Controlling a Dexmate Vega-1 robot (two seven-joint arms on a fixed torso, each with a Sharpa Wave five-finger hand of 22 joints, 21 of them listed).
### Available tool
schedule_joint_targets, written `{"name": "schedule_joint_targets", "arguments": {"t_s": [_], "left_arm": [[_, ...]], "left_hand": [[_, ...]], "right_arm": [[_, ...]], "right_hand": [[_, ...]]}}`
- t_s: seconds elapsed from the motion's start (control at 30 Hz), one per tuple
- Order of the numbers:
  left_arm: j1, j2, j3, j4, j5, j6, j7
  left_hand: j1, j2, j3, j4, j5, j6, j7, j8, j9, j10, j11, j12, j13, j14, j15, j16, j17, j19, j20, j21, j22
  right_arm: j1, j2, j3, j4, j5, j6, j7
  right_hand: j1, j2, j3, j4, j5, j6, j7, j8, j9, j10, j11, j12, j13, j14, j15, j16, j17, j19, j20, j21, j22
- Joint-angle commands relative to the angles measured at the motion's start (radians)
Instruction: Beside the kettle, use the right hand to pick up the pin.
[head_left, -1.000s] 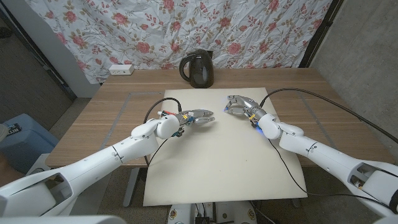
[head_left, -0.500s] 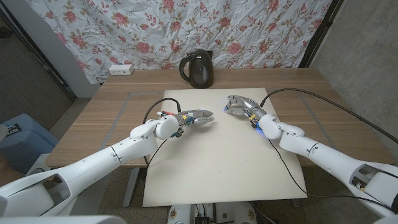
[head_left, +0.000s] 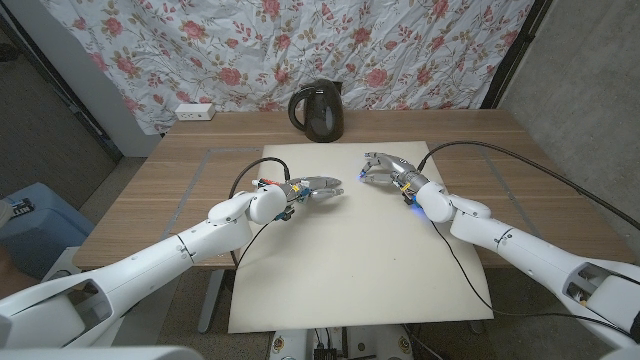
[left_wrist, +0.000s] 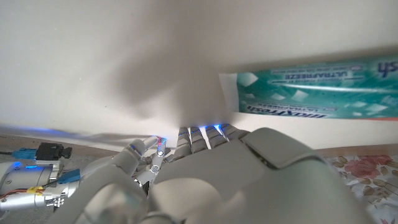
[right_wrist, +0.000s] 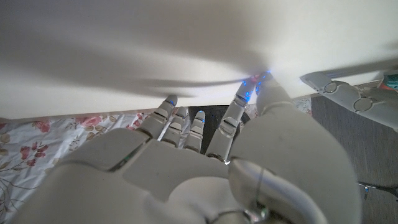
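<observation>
Floral cloth hangs behind the worktop (head_left: 150, 190), where one kettle (head_left: 318, 110) stands beyond both hands. Since a second ago the right hand (head_left: 385, 169) has crept slightly toward the kettle; I judge it still searching. Its fingers curl over the mat (head_left: 350, 260), holding nothing I can see. I cannot spot the pin. The left hand (head_left: 318, 187) waits, fingers loosely apart.

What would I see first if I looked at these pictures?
Two white robot hands, the left hand and the right hand, reach toward each other over a pale mat on a wooden table. Behind them a black kettle stands at the table's far edge, before a flowery curtain.
</observation>
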Motion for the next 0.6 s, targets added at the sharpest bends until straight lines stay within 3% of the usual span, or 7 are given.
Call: {"name": "schedule_joint_targets", "arguments": {"t_s": [0.03, 0.6], "left_arm": [[-0.004, -0.003, 0.001, 0.009, -0.001, 0.0, -0.003], [0.01, 0.0, -0.004, -0.007, 0.012, 0.02, 0.027]], "left_hand": [[0.011, 0.129, 0.007, 0.002, 0.009, 0.009, -0.001, 0.006, 0.004, 0.012, -0.001, 0.007, 0.005, 0.005, -0.023, 0.007, 0.006, 0.006, -0.08, 0.005, 0.002], [0.014, 0.134, 0.016, 0.001, 0.01, 0.01, 0.0, 0.006, 0.004, 0.013, 0.0, 0.007, 0.006, 0.006, -0.023, 0.006, 0.006, 0.008, -0.077, 0.005, 0.002]], "right_arm": [[0.01, 0.0, 0.0, 0.008, 0.005, 0.018, 0.022], [0.023, -0.01, 0.001, 0.027, 0.018, 0.068, 0.06]], "right_hand": [[0.003, -0.017, -0.007, 0.002, 0.01, -0.021, 0.0, -0.01, 0.0, -0.016, 0.004, -0.004, 0.003, -0.006, 0.006, -0.007, 0.004, -0.006, 0.007, -0.002, 0.001], [-0.031, -0.062, -0.026, 0.011, 0.02, -0.111, 0.001, -0.051, -0.005, -0.071, 0.027, -0.004, 0.005, -0.041, 0.037, -0.02, 0.011, -0.036, 0.023, -0.006, 0.002]]}}
